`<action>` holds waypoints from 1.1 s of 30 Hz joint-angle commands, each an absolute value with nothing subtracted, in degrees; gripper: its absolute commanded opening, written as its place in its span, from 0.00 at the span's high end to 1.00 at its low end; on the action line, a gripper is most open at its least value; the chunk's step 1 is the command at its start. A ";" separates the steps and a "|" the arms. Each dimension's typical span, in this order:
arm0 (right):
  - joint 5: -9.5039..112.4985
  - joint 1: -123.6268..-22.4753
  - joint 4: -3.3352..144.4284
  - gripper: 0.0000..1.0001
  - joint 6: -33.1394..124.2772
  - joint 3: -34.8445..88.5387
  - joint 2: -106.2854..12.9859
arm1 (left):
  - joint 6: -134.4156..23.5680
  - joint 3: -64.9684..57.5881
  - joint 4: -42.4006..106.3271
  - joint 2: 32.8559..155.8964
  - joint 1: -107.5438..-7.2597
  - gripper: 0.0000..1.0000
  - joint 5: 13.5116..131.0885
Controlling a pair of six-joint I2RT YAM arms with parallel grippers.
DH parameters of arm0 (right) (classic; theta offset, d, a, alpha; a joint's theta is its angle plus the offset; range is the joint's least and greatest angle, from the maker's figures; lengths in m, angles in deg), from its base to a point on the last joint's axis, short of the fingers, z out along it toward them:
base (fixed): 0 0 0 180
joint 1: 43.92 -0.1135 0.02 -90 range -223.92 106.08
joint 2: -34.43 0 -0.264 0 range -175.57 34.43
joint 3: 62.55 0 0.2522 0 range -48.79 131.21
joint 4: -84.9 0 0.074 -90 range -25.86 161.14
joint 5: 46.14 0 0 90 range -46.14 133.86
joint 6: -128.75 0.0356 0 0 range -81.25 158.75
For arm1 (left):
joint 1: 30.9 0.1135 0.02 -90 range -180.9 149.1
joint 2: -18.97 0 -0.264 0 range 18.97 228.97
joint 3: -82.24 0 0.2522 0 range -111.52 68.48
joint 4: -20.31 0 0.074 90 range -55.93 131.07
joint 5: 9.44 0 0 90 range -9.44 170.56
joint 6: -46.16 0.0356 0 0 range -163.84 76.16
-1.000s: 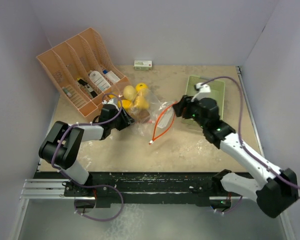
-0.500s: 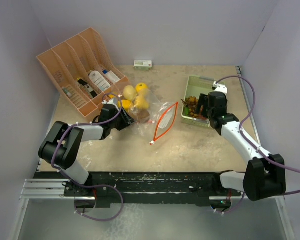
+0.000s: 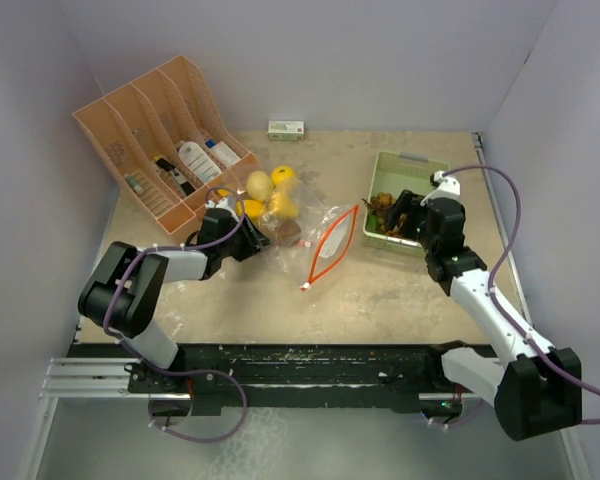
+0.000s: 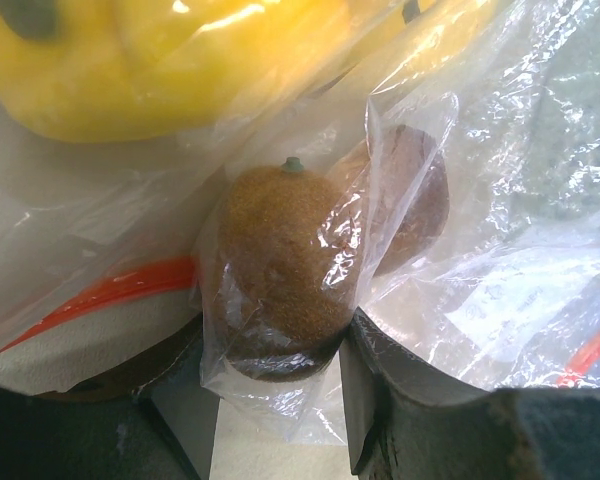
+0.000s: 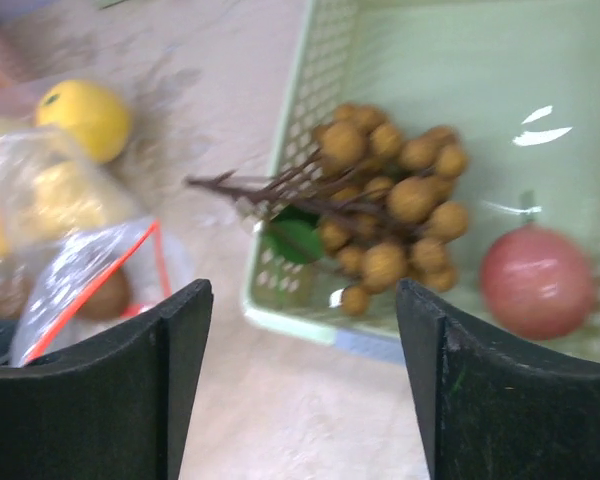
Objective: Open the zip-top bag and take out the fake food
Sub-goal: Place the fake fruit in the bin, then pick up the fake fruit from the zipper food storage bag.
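**Zip-top bag** (image 3: 305, 235): clear plastic with an orange zip strip (image 3: 330, 245). It lies on the worktop (image 3: 380, 290) left of centre, and its mouth gapes toward the right.

**Fake food, in the bag:** You have yellow lemons (image 3: 261, 186) bunched at the far-left end. A brown fuzzy lump (image 4: 280, 260) with a small green tip sits at the near-left corner. A second, darker brown piece (image 4: 415, 200) lies just behind it under the film.

**Left gripper** (image 3: 246, 240): partly closed at the bag's left end, near the orange rack (image 3: 130, 120). Your fingers (image 4: 380, 400) stand on either side of the plastic-wrapped brown lump and pinch the bag there.

**Right gripper** (image 5: 302, 290): jaws spread wide and holding nothing. It hovers over the near-left edge of the green basket (image 3: 432, 166), well apart from the bag.

**Green basket:** on the right side of the worktop, toward the far edge. In it you find a brown cluster (image 5: 390, 215) of small round fruits on dark twigs, with a green leaf at the basket wall. A reddish round fruit (image 5: 537, 282) lies to the cluster's right.

**Orange rack:** far left, tilted, with white bottles and small packets in its slots.

**Small box** (image 3: 286, 129): at the far edge of the worktop, against the wall.
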State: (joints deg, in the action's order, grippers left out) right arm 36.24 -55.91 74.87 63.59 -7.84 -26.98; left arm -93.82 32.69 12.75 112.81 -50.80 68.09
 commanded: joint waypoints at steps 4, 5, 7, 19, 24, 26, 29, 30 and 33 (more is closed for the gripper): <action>47.96 -64.93 87.69 0.47 74.51 -18.07 -25.87 | -93.74 33.15 13.59 113.93 -50.55 0.68 66.76; 47.48 -66.92 88.03 0.53 74.72 -17.91 -26.59 | -93.74 33.08 13.59 113.98 -50.52 0.68 66.70; 46.69 -70.17 88.61 0.61 74.90 -16.77 -28.53 | -93.76 33.08 13.44 114.29 -50.52 0.68 66.68; 46.05 -75.56 92.23 0.90 73.55 -6.91 -45.32 | -90.87 33.23 17.19 109.83 -50.59 0.67 70.62; 48.05 -76.22 98.54 0.98 74.61 -4.67 -55.14 | -90.95 33.28 17.02 110.09 -50.59 0.67 70.13; 49.91 -76.75 102.87 0.99 75.97 -4.50 -58.28 | -90.95 33.32 16.93 110.24 -50.61 0.67 69.95; 51.22 -78.20 107.18 0.99 76.85 -3.04 -62.52 | -90.97 33.07 16.69 110.87 -50.69 0.67 69.45; 51.37 -78.77 107.99 0.99 76.82 -2.16 -63.82 | -91.10 33.06 16.53 111.09 -50.69 0.67 69.20; 52.11 -80.24 108.83 0.96 75.98 1.35 -66.90 | -91.27 33.01 16.06 111.87 -50.79 0.67 68.58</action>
State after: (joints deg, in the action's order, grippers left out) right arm 49.68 -78.27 101.32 75.90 -4.47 -65.16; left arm -92.38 32.73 15.72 111.20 -50.80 68.84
